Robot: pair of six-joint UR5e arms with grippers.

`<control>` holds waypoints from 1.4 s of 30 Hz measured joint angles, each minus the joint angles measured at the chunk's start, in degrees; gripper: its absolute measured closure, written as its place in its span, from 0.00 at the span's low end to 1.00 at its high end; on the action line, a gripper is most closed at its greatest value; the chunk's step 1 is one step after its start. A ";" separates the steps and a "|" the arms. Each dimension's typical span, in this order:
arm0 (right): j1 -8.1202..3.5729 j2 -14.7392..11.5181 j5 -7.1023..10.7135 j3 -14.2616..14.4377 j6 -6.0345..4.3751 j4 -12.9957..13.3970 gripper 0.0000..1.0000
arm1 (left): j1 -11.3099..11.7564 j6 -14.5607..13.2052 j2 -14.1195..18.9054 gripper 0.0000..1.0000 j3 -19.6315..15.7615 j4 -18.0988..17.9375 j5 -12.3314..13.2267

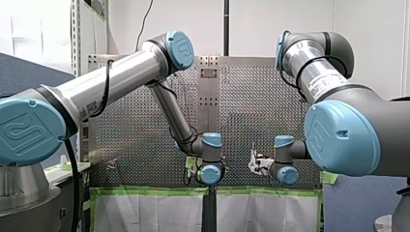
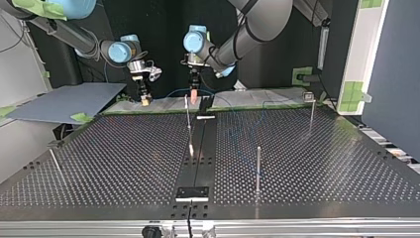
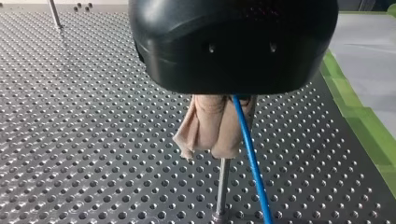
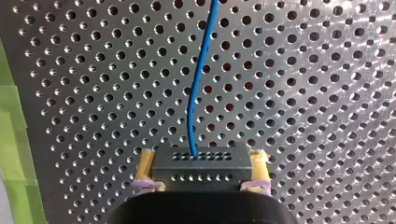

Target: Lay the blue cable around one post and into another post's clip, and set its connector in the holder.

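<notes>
Holding both arms at the tabletop [image 4: 303,93]'s far edge in the top view | my right jaws closed on the black connector [image 4: 201,161], yellow pads [image 4: 145,163] either side | blue cable [image 4: 198,84] runs ahead from it | my left jaws pinched shut on the blue cable, beige pads [image 3: 210,126] just above a post [image 3: 222,186]

A dark perforated metal table [image 2: 124,148] fills the lower half of the top view, with a flat grey-blue sheet [image 2: 64,101] lying at the upper left. In the front view, a band of green tape [image 1: 145,191] crosses the lower part, above hanging white sheeting [image 1: 145,212].
</notes>
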State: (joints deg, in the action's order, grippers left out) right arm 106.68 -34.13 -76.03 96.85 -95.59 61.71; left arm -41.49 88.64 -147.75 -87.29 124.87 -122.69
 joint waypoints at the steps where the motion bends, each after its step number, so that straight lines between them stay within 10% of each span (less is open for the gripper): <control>1: -0.01 0.02 0.03 -0.15 0.03 -0.09 1.00 | 0.12 -0.03 -0.14 0.99 0.34 0.31 0.03; 42: -0.02 0.36 0.60 -2.77 0.08 -2.44 1.00 | 4.30 2.81 -5.05 0.99 9.28 7.61 2.09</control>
State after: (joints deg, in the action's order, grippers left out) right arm 106.66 -33.77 -75.43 94.08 -95.51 59.27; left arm -37.20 91.45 -152.80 -78.01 132.48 -120.60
